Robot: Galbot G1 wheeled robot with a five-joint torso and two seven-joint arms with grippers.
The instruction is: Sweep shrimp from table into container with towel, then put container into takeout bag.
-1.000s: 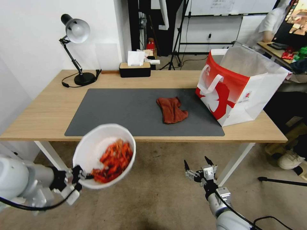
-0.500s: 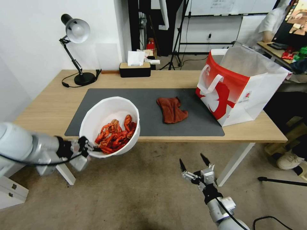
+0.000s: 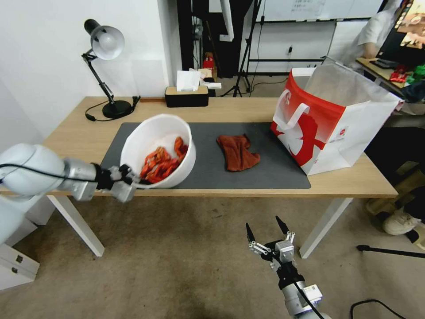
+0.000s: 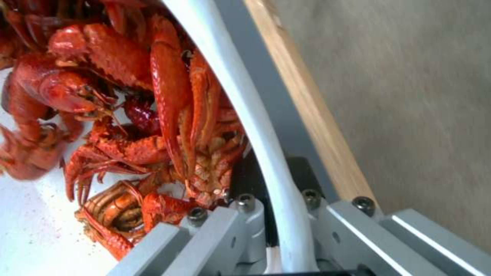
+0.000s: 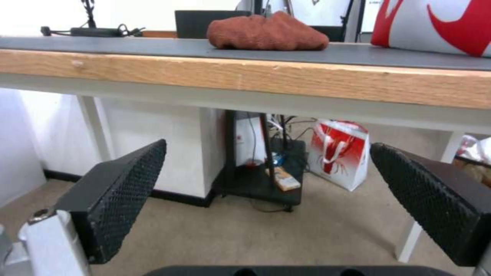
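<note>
My left gripper (image 3: 129,179) is shut on the near rim of the white container (image 3: 152,133), holding it tilted above the front left part of the table (image 3: 71,141). Red-orange shrimp (image 3: 161,161) lie heaped inside; the left wrist view shows the shrimp (image 4: 128,115) against the pinched container rim (image 4: 240,115). The rust-brown towel (image 3: 237,152) lies crumpled on the dark mat, and the towel (image 5: 266,32) also shows above the table edge in the right wrist view. The red and white takeout bag (image 3: 332,119) stands open at the table's right end. My right gripper (image 3: 264,229) hangs open below the table front, its textured pads (image 5: 128,191) wide apart.
A desk lamp (image 3: 104,66) and its cord sit at the back left of the table. A black tissue box (image 3: 187,95) stands at the back middle. White table legs (image 3: 75,221) flank the floor space in front. A second small red bag (image 5: 340,153) sits on the floor under the table.
My left arm has lifted the container with the shrimp from below the table's front edge up and forward over the mat. The right gripper has risen slightly.
</note>
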